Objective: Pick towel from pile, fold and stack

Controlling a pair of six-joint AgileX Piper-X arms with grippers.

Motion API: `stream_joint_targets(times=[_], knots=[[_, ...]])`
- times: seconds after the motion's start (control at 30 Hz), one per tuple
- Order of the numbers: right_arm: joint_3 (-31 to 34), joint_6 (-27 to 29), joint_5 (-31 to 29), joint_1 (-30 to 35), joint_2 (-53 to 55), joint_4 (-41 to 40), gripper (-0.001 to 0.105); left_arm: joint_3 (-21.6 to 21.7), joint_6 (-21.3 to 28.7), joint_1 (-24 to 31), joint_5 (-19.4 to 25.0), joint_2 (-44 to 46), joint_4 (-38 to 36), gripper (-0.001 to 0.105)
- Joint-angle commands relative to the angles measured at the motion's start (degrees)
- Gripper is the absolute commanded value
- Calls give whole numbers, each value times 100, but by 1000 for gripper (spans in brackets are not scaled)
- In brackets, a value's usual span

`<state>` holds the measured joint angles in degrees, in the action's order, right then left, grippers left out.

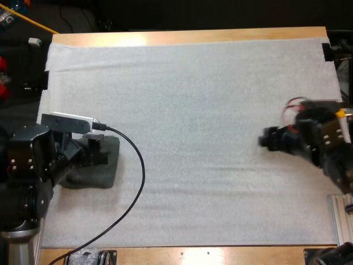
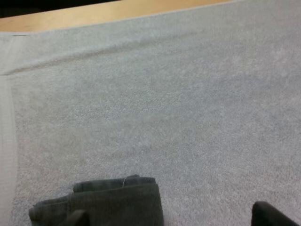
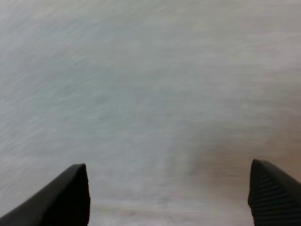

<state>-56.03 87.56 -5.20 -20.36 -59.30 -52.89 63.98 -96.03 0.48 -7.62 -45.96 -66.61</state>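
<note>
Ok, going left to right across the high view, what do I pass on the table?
The dark towel with the left tool over it → bare white mat → right tool, open above the mat.

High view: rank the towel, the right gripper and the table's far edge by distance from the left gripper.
1. Towel, directly under the left gripper.
2. Table's far edge, straight ahead.
3. Right gripper, far across at right.
</note>
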Motion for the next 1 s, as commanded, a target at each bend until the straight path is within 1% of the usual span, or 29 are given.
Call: stream_joint_targets(times=[0.0, 0.07, 0.13, 0.17, 0.23, 0.33, 0.47, 0.67, 0.87, 0.97], knots=[[-47, 117, 62, 234, 40, -113, 67, 26, -20, -28, 48, 73, -58, 64], [-47, 209, 176, 667, 40, -332, 67, 26, -20, -28, 48, 126, -83, 64], [-47, 446, 302, 1180, 86, -639, 67, 26, -14, -28, 48, 178, -80, 64], [-47, 488, 307, 1276, 106, -693, 67, 26, -14, -28, 48, 186, -80, 64], [-47, 716, 307, 1679, 263, -909, 67, 26, -14, -28, 48, 219, -80, 64], [-47, 823, 307, 2103, 584, -1035, 67, 26, -14, -28, 22, 218, -82, 64], [-47, 833, 242, 2238, 1108, -1064, 67, 26, -14, -28, 9, 218, -205, 64], [-47, 1220, 238, 2202, 2017, -1354, 67, 26, -14, -28, 9, 363, -301, 64], [-47, 1494, 238, 2202, 3013, -1522, 67, -69, -14, -28, 9, 1044, -301, 64], [-47, 1507, 238, 2202, 3528, -1570, 67, -284, -14, -28, 63, 1542, -279, 64]])
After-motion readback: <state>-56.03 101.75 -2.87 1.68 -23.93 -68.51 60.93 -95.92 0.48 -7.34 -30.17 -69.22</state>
